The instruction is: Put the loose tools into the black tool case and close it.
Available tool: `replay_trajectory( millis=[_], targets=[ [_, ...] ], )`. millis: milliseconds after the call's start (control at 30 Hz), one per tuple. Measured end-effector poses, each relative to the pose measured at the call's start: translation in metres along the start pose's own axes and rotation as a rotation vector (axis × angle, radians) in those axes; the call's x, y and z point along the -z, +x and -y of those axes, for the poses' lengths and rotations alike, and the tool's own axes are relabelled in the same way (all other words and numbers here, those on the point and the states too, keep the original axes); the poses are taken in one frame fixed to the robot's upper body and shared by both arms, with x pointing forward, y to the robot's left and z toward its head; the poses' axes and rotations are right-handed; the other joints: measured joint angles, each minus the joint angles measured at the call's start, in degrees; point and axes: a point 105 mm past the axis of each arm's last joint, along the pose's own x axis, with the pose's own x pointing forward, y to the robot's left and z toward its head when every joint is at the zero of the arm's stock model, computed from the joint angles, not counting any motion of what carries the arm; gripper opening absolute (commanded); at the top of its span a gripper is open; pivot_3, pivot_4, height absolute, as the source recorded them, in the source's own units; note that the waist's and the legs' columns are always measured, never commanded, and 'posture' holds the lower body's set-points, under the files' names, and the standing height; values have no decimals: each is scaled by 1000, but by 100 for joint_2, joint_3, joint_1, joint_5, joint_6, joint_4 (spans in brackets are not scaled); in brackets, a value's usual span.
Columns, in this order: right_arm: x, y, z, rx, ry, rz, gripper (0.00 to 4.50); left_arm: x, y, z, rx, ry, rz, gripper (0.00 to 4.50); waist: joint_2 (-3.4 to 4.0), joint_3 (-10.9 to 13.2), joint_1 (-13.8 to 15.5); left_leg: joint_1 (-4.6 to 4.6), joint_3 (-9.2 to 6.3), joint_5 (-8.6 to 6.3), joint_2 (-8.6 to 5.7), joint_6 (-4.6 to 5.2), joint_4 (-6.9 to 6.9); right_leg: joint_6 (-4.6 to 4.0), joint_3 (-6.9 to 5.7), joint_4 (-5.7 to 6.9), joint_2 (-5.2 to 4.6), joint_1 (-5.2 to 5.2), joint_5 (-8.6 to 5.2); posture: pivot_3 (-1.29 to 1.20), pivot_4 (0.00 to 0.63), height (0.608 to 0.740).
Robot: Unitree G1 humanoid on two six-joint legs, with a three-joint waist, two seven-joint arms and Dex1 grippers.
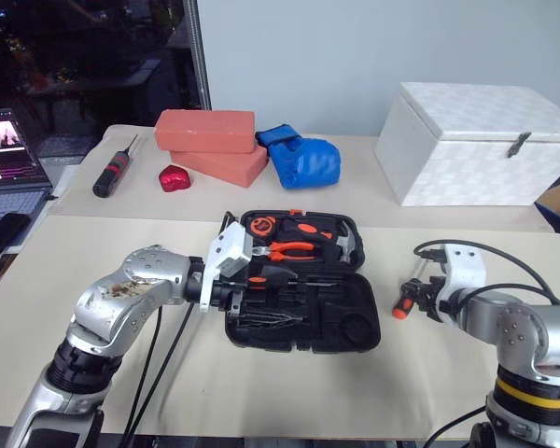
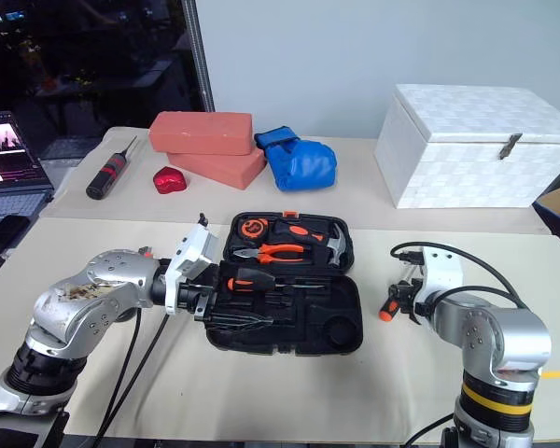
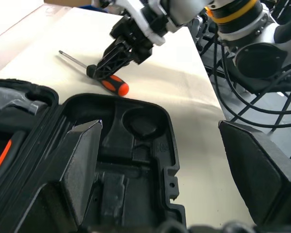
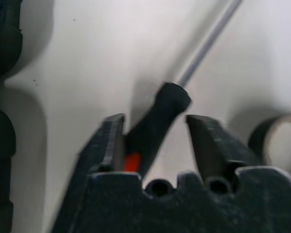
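Worktop carries the black tool case, lying open at centre. Left pincer hovers spread and empty over the case's near half. Right pincer, the nearer one, straddles a loose screwdriver lying flat beside the case. Its handle sits between the half-parted fingers, touching one; its shaft points away, beyond the fingertips.

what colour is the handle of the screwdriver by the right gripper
Orange with a black front section, clearest in the left wrist view: screwdriver.
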Motion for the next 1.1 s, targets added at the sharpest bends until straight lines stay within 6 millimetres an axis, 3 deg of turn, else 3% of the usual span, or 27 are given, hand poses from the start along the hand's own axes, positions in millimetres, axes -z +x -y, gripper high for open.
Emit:
replay_trajectory(
  millis=[133,267,400,500,633,800,867,1100],
  targets=[
    [-3,-3,6,15,-36,4,61,2,-1,-2,-26,-1,-2,4111,0,0,-8,3,-2,6,-6,9,6,-10,6,0,-1,7,-6,0,150,740],
    [-7,-13,17,-8,-113,44,25,-2,-2,-8,-100,9,34,4111,1,1,-4,0,-13,15,-26,24,5,-26,16,3,-9,8,-17,0,150,740],
    [-44,-47,-20,-297,-371,274,25,-3,-26,-2,-120,-46,91,4111,17,12,-184,10,-18,15,-27,25,-3,6,22,9,-5,6,0,0,150,740],
    [-49,-55,-36,-404,-467,294,25,0,-44,7,-128,-65,85,4111,10,14,-214,13,-29,15,-24,25,-4,-23,14,11,2,9,-18,0,150,740],
    [-45,-33,-17,-345,-390,199,1027,10,-54,18,-136,-74,44,4111,1,22,-117,-2,-30,27,-43,39,1,-32,18,10,-15,9,-22,0,150,740],
    [-36,-21,-5,-232,-334,182,2769,4,-51,20,-132,-38,56,4111,-1,23,-29,-8,-26,30,-46,43,4,-29,23,2,-18,12,-23,0,150,740],
    [-22,-14,4,-161,-300,130,3485,1,-50,22,-115,-28,61,4111,0,23,-9,-11,-27,30,-47,43,0,-25,23,5,-17,7,-25,0,150,740],
    [7,0,16,-60,-229,44,3485,-3,-44,26,-64,-12,68,4111,0,23,-30,-6,-28,30,-47,44,0,-21,24,10,-15,10,-27,0,150,740]
  ],
)
